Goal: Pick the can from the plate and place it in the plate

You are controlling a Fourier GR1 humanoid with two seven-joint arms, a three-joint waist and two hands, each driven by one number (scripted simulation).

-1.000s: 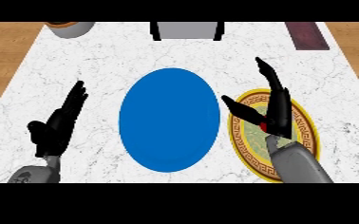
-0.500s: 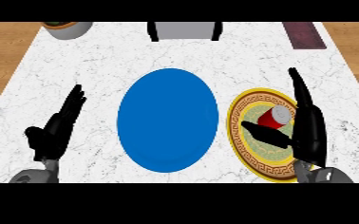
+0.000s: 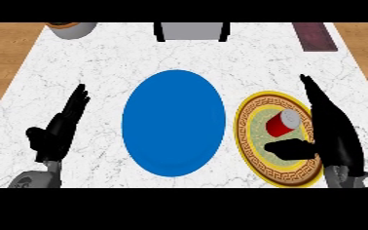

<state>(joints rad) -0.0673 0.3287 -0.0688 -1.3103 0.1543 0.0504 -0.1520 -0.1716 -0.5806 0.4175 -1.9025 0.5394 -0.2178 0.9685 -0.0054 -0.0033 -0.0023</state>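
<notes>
A red can (image 3: 281, 123) with a grey top stands upright on the gold-rimmed patterned plate (image 3: 253, 141) at the right. My right hand (image 3: 332, 130) stands open just right of the can, fingers straight and pointing away, thumb reaching under the can over the plate; it does not hold the can. A plain blue plate (image 3: 173, 121) lies in the middle of the marble counter. My left hand (image 3: 60, 130) rests open at the lower left, fingers up, well away from both plates.
Along the counter's far edge stand a grey bowl-like pot (image 3: 71, 28) at the left, a grey box with black sides (image 3: 191, 30) in the middle, and a dark maroon slab (image 3: 314, 35) at the right. Wooden floor shows beyond both side edges.
My right hand has moved rightward off the can, uncovering it; it now stands beside the can at the plate's right rim. The left hand has stayed put.
</notes>
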